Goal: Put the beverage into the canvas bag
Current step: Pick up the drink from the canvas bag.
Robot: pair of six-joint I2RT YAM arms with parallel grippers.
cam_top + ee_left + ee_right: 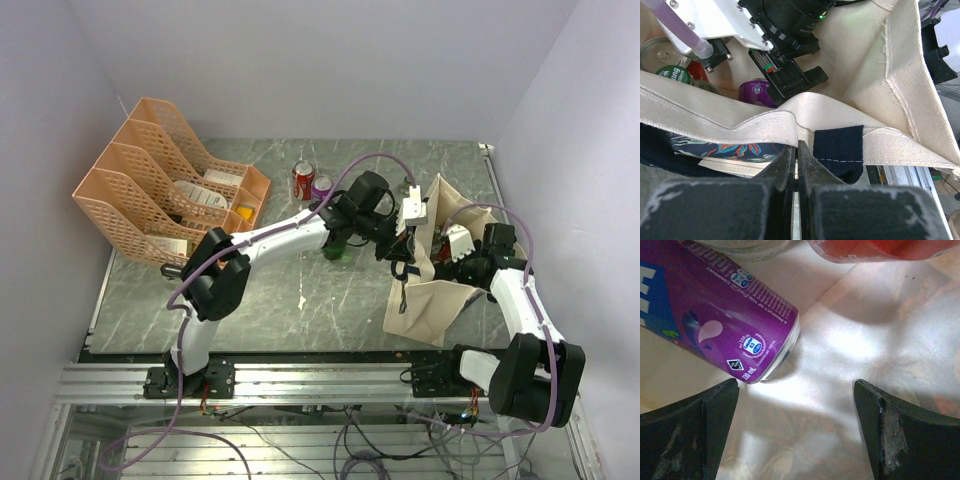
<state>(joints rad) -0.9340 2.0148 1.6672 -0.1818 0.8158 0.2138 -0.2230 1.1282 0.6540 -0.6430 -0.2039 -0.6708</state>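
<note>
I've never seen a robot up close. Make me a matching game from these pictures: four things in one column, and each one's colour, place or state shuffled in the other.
Things:
1. bag
2. trays
3. left fingers
4. right fingers

Descriptions:
a. shut on a cloth rim
b. orange, far left of the table
c. open, over a lying purple can
d. cream, right side of the table

Pairs: 1-d, 2-b, 3-a, 4-c

Canvas bag (pixel 425 310) at right, red can (pixel 303 180) beside purple can (pixel 322 187), orange trays (pixel 130 200) left
</note>
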